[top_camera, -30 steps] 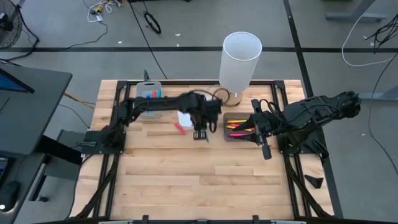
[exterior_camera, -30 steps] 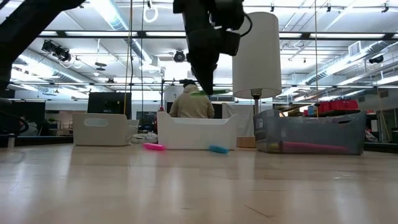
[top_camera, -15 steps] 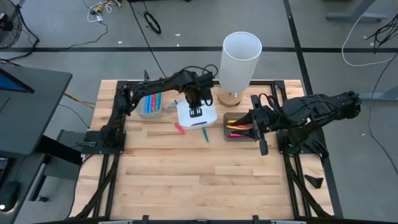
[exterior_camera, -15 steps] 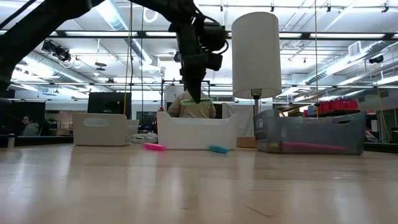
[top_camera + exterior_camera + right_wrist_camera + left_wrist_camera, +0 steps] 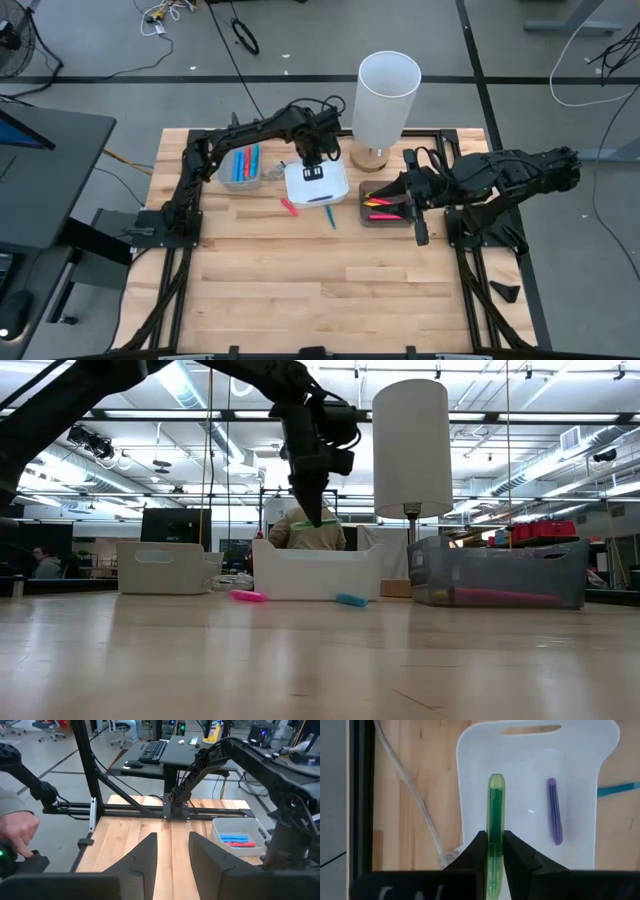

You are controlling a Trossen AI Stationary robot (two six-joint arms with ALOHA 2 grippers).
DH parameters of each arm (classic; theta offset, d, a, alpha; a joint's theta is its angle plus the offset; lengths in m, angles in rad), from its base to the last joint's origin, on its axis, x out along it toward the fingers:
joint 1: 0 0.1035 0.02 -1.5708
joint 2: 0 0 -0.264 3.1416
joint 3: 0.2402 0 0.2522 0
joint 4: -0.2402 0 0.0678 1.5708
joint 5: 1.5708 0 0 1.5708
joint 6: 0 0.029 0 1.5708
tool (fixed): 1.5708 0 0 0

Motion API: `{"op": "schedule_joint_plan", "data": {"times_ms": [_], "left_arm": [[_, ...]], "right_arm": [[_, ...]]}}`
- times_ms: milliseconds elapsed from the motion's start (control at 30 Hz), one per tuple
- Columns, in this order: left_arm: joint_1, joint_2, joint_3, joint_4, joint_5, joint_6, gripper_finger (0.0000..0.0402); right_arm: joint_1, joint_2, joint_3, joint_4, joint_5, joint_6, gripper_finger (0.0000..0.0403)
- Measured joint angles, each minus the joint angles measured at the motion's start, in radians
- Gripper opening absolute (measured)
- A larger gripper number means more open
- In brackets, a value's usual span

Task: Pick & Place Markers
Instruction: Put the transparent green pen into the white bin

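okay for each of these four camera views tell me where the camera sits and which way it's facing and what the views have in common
High view: above the table, looking straight down; both arms show, around the white tray.
Low view: at tabletop height, looking level into the room; the left arm hangs over the tray.
Left wrist view: looks down past the left gripper, shut on the green marker, over the tray.
Right wrist view: looks across the table past the open right gripper.
Shared: the white tray shows in the first three.
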Motion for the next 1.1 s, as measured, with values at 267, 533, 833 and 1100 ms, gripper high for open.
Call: {"op": "schedule_joint_plan", "data": {"times_ms": [267,533,833,1100], "left_arm": [[-0.006,0.039,-0.006,0.041,0.013,-0.012,0.0041],[-0.040,0.094,-0.006,0.088,0.013,-0.012,0.0041],[-0.045,0.157,-0.007,0.102,0.003,-0.013,0.0041],[-0.044,0.177,-0.007,0.106,0.001,-0.013,0.0041]], "right_arm": [[0.000,0.000,0.000,0.000,0.000,-0.029,0.0114],[0.000,0.000,0.000,0.000,0.000,-0.027,0.0114],[0.000,0.000,0.001,0.000,0.000,-0.027,0.0114],[0.000,0.000,0.001,0.000,0.000,-0.027,0.0114]]}}
